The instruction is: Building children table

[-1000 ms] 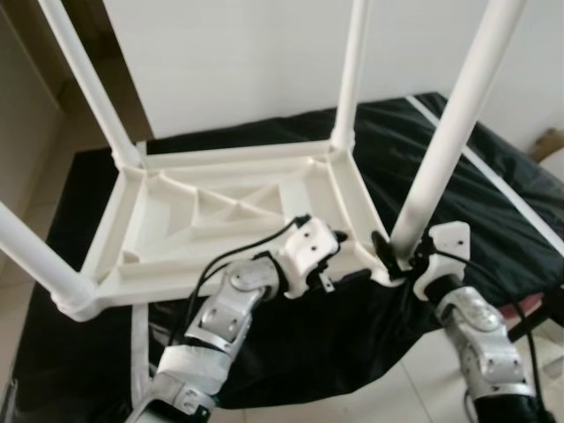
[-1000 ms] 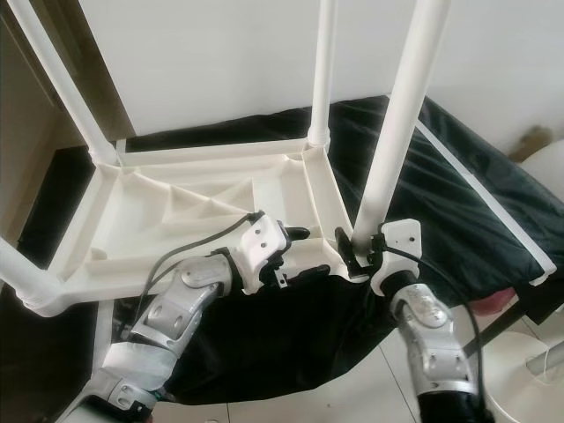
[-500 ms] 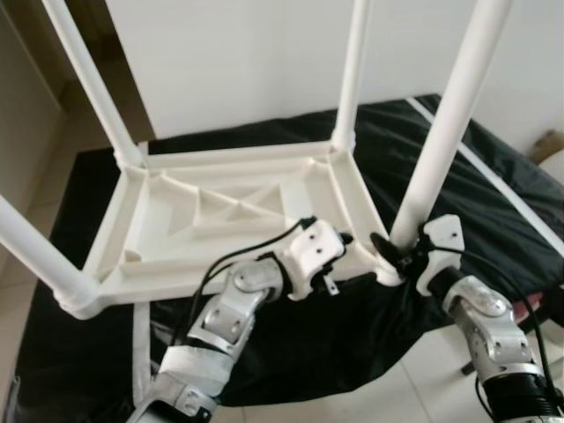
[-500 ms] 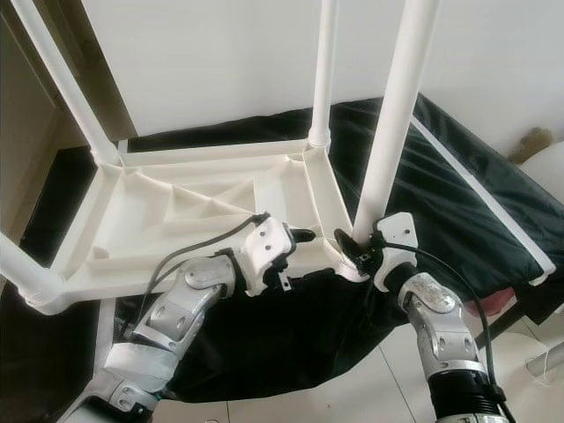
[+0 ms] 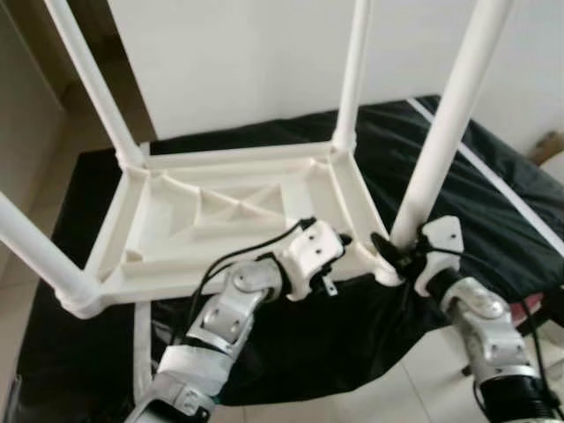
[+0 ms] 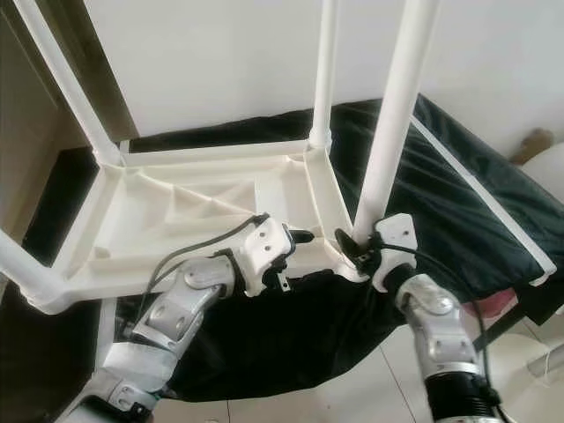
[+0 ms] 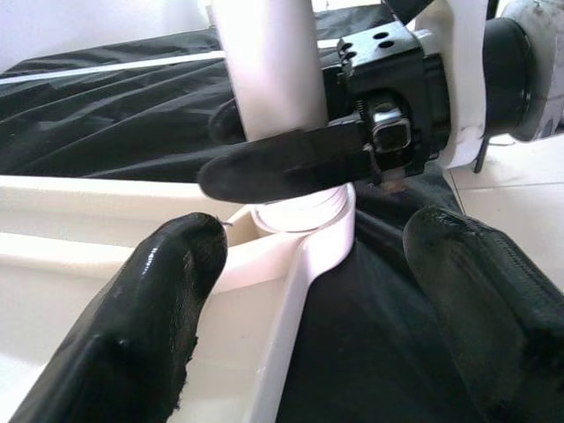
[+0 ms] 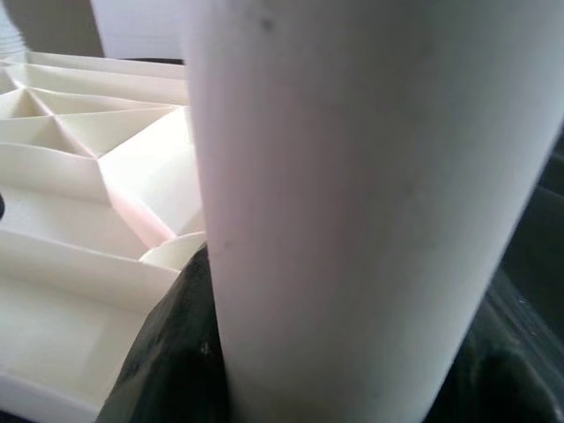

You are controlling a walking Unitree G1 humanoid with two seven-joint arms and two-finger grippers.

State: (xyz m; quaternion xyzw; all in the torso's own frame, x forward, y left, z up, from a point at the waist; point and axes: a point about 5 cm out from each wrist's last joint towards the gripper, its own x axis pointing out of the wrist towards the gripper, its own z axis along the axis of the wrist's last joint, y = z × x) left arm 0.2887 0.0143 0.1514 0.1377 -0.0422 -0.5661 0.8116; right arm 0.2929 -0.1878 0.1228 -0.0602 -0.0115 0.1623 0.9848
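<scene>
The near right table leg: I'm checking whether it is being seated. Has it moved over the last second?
Yes. The near right table leg, gripped by the right gripper, now stands more upright; its top has swung leftward toward the far leg.

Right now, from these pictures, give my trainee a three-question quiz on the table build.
1. True or false: the table lies upside down on the black cloth, legs pointing up.
2. Which hand grips the base of the near right leg? A) left hand B) right hand C) neither
3. Fill in: the left hand is open, its fingers on either side of the table's ____ by that leg.

Key:
1. True.
2. B: the right hand is shut around the leg just above its socket.
3. Corner: one finger sits over the tabletop's underside, the other out over the cloth.
</scene>
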